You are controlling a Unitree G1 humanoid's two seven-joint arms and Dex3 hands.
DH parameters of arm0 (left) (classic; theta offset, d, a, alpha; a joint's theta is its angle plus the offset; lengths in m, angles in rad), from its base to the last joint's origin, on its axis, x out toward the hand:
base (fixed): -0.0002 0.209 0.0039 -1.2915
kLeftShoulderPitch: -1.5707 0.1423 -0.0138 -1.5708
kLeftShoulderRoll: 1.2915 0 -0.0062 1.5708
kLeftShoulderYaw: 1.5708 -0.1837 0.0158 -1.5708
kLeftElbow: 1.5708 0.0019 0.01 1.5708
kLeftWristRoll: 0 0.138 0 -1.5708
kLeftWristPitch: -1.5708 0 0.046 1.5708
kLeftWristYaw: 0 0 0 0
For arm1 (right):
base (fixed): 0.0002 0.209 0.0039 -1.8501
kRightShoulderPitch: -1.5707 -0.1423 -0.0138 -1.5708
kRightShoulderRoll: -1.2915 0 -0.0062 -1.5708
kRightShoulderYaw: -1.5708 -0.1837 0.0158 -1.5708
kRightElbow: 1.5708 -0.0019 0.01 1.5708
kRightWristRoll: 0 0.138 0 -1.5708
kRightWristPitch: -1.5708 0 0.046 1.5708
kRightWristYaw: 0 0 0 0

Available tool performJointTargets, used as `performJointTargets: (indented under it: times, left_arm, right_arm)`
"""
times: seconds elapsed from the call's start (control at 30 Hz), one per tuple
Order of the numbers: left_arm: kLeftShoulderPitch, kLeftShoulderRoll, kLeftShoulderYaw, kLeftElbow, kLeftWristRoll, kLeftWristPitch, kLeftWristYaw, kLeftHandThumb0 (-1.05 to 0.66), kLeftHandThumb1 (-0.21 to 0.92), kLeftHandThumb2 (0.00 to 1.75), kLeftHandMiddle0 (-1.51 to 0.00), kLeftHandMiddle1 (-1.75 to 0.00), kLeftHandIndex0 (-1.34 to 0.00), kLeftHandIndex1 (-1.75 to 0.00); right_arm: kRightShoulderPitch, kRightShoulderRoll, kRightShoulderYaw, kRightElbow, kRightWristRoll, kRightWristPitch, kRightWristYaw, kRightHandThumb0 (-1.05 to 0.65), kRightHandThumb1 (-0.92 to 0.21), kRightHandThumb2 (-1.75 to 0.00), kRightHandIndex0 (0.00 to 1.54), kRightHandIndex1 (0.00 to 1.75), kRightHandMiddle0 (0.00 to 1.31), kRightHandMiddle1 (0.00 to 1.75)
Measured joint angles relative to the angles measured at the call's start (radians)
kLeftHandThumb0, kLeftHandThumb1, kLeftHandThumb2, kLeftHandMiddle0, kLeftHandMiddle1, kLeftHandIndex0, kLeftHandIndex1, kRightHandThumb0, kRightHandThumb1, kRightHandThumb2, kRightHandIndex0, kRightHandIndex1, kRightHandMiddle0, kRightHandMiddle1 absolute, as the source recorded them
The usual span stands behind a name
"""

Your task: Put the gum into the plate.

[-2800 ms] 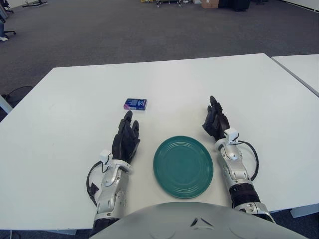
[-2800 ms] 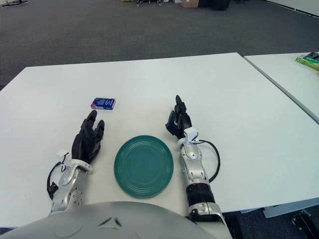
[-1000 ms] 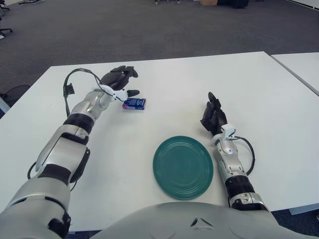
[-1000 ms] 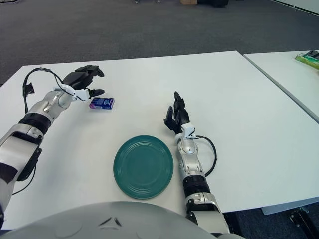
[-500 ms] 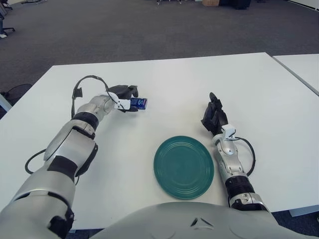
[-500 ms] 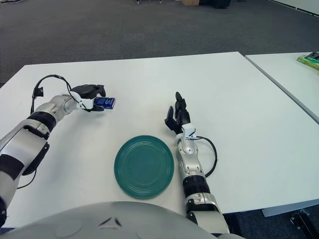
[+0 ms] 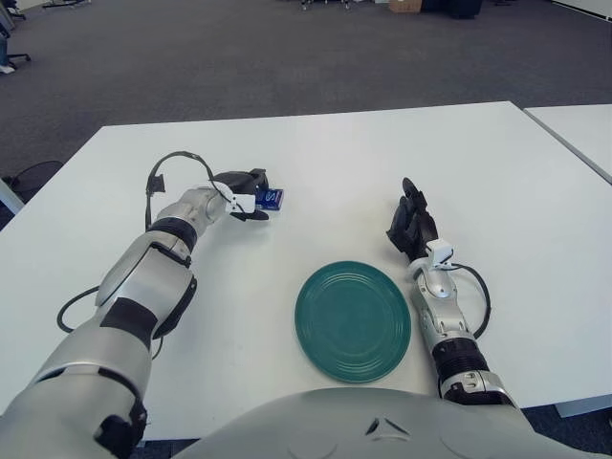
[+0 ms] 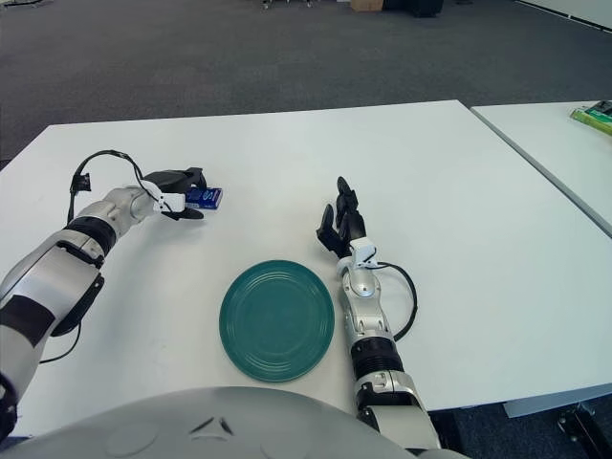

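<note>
Reaching around the blue gum pack with still open fingers, the left hand is beyond the green plate (to its left); the right hand rests beside the plate, fingers loosely apart

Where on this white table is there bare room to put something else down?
Bare patches: the far half of the table beyond both hands, the right side past the right hand, and the near strip between the left arm and the plate. It is crowded only around the left arm, its hand closing on the gum, and at the green plate beside the right forearm.
</note>
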Motion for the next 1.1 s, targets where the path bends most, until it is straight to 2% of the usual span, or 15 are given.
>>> performJointTargets:
  times: [0.43, 1.1]
  left_arm:
    - [-0.002, -0.019, -0.046, 0.017, 0.018, 0.067, 0.027, -1.05, 0.92, 0.33, -0.09, 0.0, -0.01, -1.02]
    - [0.017, -0.053, -0.028, 0.023, -0.008, 0.116, 0.086, -1.02, 0.92, 0.32, -0.12, -0.01, -0.09, -1.06]
  right_arm:
    - [-0.004, 0.0, -0.017, 0.02, 0.002, -0.025, 0.003, -0.87, -0.92, -0.89, 0.04, 0.01, 0.0, 0.21]
    - [-0.046, -0.004, -0.047, 0.087, 0.013, -0.052, 0.024, -0.9, -0.92, -0.88, 0.08, 0.01, 0.0, 0.27]
